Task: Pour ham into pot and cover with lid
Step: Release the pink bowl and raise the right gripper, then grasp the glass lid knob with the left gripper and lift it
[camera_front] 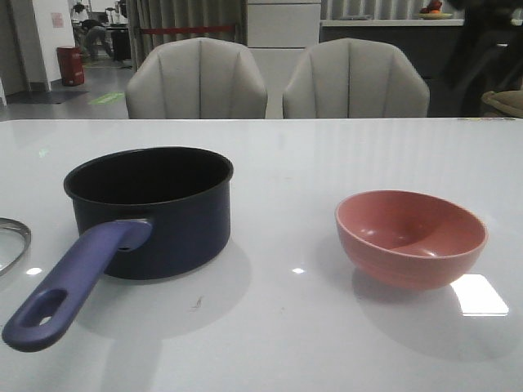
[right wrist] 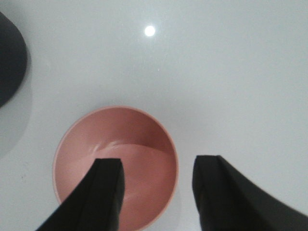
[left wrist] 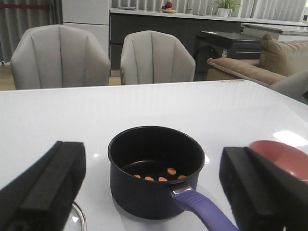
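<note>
Ham in pot, left gripper spread wide, right part open; lid, barely visible at frame's left edge, probably easy to misgrasp.

no readable text, labels, brands, numbers or signs anywhere

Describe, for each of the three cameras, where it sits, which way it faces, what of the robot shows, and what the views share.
Front view: low at the table's near edge, facing forward over the pot, the pink bowl and the lid's rim; the right gripper shows, blurred, at the upper right.
Left wrist view: behind the open left gripper, looking level across at the pot holding the ham.
Right wrist view: above the open right gripper, looking down into the empty bowl.
Shared: all three show pot and bowl.
</note>
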`<act>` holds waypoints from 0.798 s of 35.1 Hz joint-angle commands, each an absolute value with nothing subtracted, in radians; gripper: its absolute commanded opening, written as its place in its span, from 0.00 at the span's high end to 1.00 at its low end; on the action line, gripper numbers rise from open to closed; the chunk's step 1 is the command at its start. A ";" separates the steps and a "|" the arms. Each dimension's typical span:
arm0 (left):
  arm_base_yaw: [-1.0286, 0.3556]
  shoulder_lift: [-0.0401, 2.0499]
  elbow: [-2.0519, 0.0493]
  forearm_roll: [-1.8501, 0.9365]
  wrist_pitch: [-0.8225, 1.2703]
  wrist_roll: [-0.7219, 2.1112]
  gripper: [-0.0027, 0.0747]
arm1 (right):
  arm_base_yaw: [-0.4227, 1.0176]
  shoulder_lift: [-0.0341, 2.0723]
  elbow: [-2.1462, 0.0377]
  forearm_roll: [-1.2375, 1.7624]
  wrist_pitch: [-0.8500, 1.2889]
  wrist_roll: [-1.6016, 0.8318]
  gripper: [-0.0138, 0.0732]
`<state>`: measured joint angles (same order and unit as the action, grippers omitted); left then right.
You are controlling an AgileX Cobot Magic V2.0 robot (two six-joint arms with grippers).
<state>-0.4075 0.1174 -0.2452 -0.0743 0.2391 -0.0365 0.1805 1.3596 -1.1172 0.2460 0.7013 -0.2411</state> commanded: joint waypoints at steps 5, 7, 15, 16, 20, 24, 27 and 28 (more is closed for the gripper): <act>-0.415 0.131 -0.274 -0.075 0.156 -0.037 0.19 | 0.178 1.046 -0.940 0.257 0.466 -0.239 0.33; -0.415 0.131 -0.274 -0.075 0.156 -0.037 0.19 | 0.178 0.974 -0.887 0.267 0.416 -0.239 0.33; -0.415 0.131 -0.274 -0.075 0.156 -0.037 0.19 | 0.181 0.707 -0.667 0.305 0.220 -0.239 0.33; -0.415 0.131 -0.274 -0.075 0.156 -0.037 0.19 | 0.186 0.670 -0.627 0.312 0.188 -0.239 0.33; -0.415 0.131 -0.274 -0.075 0.156 -0.037 0.19 | 0.220 0.541 -0.466 0.314 0.076 -0.239 0.33; -0.415 0.131 -0.274 -0.075 0.156 -0.037 0.19 | 0.254 0.442 -0.339 0.314 0.020 -0.239 0.33; -0.415 0.131 -0.274 -0.075 0.156 -0.037 0.19 | 0.278 0.379 -0.267 0.314 -0.015 -0.239 0.33; -0.415 0.131 -0.274 -0.075 0.156 -0.037 0.19 | 0.283 0.366 -0.247 0.314 -0.030 -0.239 0.33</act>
<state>-0.4075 0.1174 -0.2452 -0.0743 0.2391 -0.0365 0.2658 0.4144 -0.2844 0.3060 0.1050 -0.2367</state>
